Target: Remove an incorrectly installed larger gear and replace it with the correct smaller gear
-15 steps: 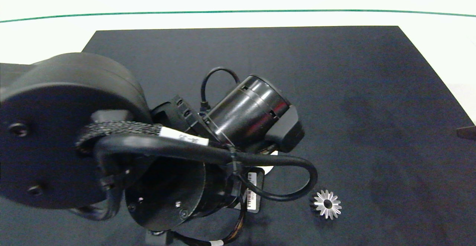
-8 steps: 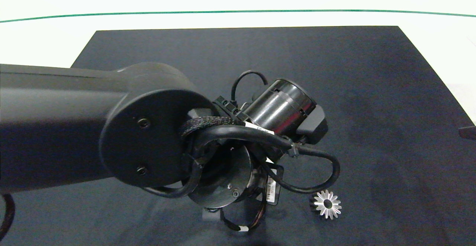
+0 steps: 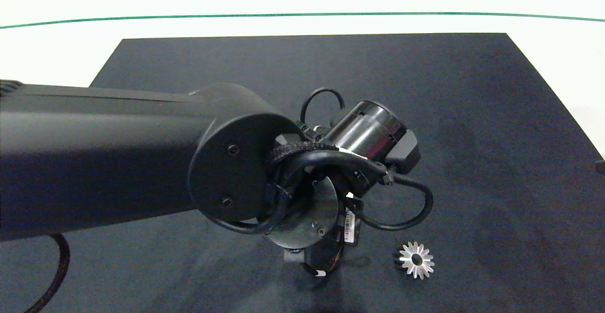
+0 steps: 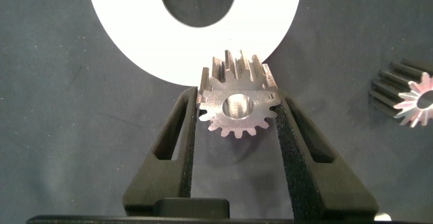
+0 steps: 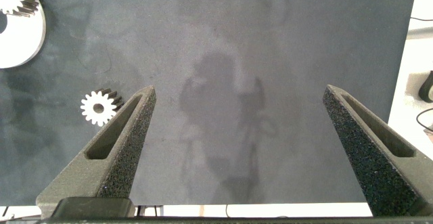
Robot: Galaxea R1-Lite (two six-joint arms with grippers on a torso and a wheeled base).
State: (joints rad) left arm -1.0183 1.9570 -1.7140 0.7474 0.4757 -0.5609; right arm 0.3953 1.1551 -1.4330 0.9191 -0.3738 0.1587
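Between the left gripper fingers: smaller gear, pinched on both sides, teeth against the pads, at the edge of a white ring plate. Off to one side of that gripper, well apart on the dark mat: larger gear, lying flat. Right gripper spread wide, holding nothing, above bare mat; the larger gear just beside one finger.

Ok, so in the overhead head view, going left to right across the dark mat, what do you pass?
Left arm's round joint → larger gear lying on the mat → right arm's dark tip at the edge.
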